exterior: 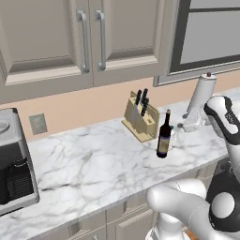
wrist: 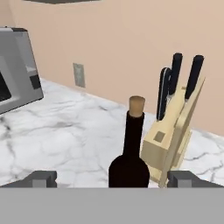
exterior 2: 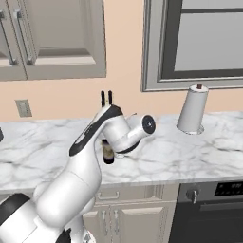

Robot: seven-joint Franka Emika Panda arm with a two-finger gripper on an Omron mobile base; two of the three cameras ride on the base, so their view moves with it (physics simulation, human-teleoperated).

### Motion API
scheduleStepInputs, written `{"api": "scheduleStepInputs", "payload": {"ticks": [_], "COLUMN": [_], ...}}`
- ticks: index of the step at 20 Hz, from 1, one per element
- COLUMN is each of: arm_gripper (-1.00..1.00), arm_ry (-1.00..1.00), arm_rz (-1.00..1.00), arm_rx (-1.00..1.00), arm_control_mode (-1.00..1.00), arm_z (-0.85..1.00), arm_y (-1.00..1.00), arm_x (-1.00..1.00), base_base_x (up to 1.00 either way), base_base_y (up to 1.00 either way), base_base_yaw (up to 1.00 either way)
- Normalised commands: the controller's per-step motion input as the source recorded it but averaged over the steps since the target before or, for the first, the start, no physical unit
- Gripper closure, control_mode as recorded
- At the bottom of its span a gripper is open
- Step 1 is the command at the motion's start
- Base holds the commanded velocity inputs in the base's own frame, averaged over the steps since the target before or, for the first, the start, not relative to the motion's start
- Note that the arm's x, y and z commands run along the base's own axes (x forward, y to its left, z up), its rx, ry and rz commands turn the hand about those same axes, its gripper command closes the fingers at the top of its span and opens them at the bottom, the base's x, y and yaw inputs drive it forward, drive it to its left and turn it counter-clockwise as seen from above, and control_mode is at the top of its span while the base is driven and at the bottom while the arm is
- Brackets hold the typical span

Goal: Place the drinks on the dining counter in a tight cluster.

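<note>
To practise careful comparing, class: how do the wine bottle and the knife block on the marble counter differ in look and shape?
The wine bottle is dark, round and narrow-necked with a cork; the knife block is pale wood and boxy. The bottle stands straight up; the block leans, its black knife handles slanting out of the top. Both sit close together on the marble counter.

Honestly there's nothing readable here. The wine bottle [exterior: 164, 137] has a pale label, but it's just a blurry patch with no letters or numbers I can make out. The oven's [exterior 2: 216, 209] dark control panel shows a few tiny light marks, way too small to read. No brands or signs elsewhere
</note>
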Motion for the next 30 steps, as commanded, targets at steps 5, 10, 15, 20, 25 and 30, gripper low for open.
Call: {"api": "scheduleStepInputs", "payload": {"ticks": [5,10,15,20,25,30], "arm_gripper": [-1.00,-1.00,-1.00,-1.00,-1.00,-1.00], "arm_ry": [0.00,0.00,0.00,0.03,0.00,-0.01], "arm_rz": [0.25,0.10,0.00,0.00,0.00,0.00], "arm_rx": [0.09,0.02,0.00,0.00,0.00,0.00], "arm_control_mode": [-1.00,-1.00,-1.00,-1.00,-1.00,-1.00], "arm_z": [-0.14,-0.02,-0.10,-0.52,-0.39,-0.01], "arm_y": [-0.12,-0.07,0.01,0.07,0.03,0.14], "arm_x": [0.27,0.17,0.15,0.17,0.11,0.00], "base_base_x": [0.00,0.00,0.00,0.00,0.00,0.00], "base_base_y": [0.00,0.00,0.00,0.00,0.00,0.00], "base_base_yaw": [0.00,0.00,0.00,0.00,0.00,0.00]}}
